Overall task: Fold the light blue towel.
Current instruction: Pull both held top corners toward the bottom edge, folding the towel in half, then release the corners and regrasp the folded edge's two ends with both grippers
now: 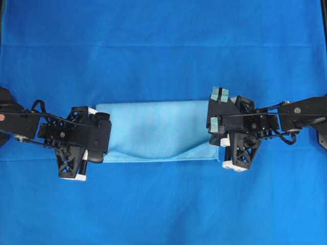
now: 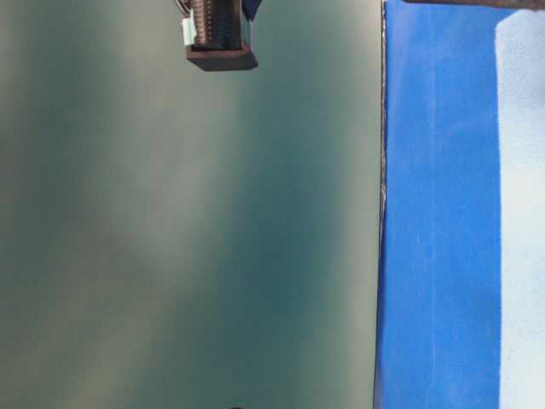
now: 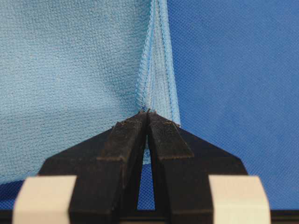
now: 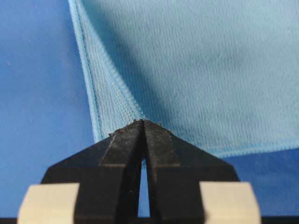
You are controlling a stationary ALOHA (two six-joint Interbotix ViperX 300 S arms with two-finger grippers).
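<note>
Overhead view gives us a royal-blue table covering (image 1: 163, 46) filling the frame; at its centre lies the light blue towel (image 1: 153, 127) — a folded band. At nine o'clock the left gripper (image 3: 147, 113), at three o'clock the right gripper (image 4: 142, 122) — jaws pressed together, each pinching a hemmed edge.

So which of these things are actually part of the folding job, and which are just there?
Part of the job:
- towel, lying half folded
- left hand, shut on the towel's hem
- right hand, shut on its other end

Just there:
- table cover underneath
- grey wall in the table-level view
</note>
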